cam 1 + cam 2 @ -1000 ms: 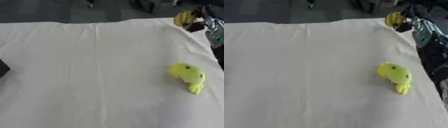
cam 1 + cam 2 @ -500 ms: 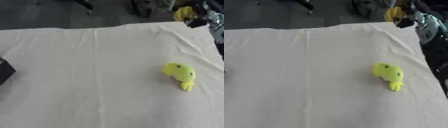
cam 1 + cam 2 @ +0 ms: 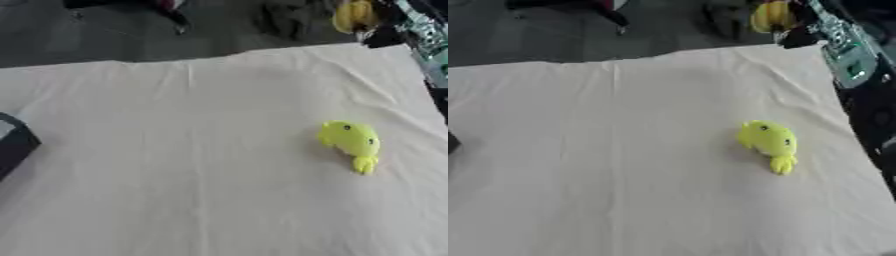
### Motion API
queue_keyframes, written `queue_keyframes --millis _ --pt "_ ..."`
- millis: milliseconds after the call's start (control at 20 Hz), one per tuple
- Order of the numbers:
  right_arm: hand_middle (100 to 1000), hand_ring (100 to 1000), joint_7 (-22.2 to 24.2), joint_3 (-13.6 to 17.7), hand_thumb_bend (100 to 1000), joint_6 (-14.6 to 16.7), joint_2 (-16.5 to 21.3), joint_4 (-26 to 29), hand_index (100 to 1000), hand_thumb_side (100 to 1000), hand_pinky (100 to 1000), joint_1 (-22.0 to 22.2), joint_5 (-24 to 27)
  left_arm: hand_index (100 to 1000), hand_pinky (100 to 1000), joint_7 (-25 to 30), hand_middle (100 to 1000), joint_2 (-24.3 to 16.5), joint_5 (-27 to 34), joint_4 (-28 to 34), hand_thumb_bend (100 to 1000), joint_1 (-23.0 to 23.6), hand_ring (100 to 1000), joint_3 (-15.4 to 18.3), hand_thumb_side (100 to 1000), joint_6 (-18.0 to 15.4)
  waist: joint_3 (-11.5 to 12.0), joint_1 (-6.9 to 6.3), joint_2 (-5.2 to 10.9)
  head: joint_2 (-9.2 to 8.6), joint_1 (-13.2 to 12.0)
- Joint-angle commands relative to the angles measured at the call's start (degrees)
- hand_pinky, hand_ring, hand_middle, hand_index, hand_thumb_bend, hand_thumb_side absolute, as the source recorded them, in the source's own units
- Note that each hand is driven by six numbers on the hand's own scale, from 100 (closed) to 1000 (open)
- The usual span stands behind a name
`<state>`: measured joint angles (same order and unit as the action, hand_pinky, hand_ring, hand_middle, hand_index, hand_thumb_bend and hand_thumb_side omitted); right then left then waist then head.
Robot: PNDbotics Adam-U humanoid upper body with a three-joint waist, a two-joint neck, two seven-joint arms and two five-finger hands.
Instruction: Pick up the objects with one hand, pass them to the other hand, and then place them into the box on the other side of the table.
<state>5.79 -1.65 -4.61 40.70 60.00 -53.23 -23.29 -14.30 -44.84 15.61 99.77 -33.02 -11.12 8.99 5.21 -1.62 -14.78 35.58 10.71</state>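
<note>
Right hand (image 3: pixel 798 36): seen only as a dark shape at the end of the silver-and-green forearm (image 3: pixel 843 49), at the far right corner of the bench; whether its fingers are spread or curled cannot be told. A small rounded yellow object (image 3: pixel 770 15) is held in the hand. Left hand: in neither view.

Change noted: over the last second the whole picture has shifted, taken as head movement and not movement of the things; the right hand has kept to that same far corner with the yellow object in it.

Nearer the robot than the hand, and well apart from it, the lime-yellow soft plush toy with dark eye dots (image 3: pixel 350 140) lies on the cream cloth covering the bench (image 3: pixel 192 150), untouched. Far across from the hand, at the opposite edge, only a corner of the dark box (image 3: pixel 12 145) shows.

Assessment: the plush toy is not yet picked up; transfer and placing are outstanding.
</note>
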Motion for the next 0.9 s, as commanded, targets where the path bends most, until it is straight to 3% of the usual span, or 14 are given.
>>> queue_keyframes --millis 50,400,900 --pt "547 689 -0.06 -0.27 100 -1.96 -0.08 6.55 619 100 734 0.75 2.43 795 911 0.46 772 -2.92 0.25 -0.16 100 -1.55 759 0.37 727 -0.18 -0.2 0.04 1.92 0.53 -0.96" --pt "546 685 -1.45 -2.45 100 -5.3 -6.18 16.16 621 100 719 4.85 7.24 797 893 3.03 771 -5.33 -0.37 -0.3 100 -4.3 752 -1.37 705 -0.31 -0.89 -0.14 2.3 1.51 -1.44" --pt "544 683 -0.87 -5.57 100 -7.05 -13.57 21.47 621 100 710 7.26 7.9 806 876 9.84 769 -8.03 -2.59 1.96 100 -8.77 753 -4.41 615 0.48 -0.79 -0.59 2.78 1.51 -1.99"
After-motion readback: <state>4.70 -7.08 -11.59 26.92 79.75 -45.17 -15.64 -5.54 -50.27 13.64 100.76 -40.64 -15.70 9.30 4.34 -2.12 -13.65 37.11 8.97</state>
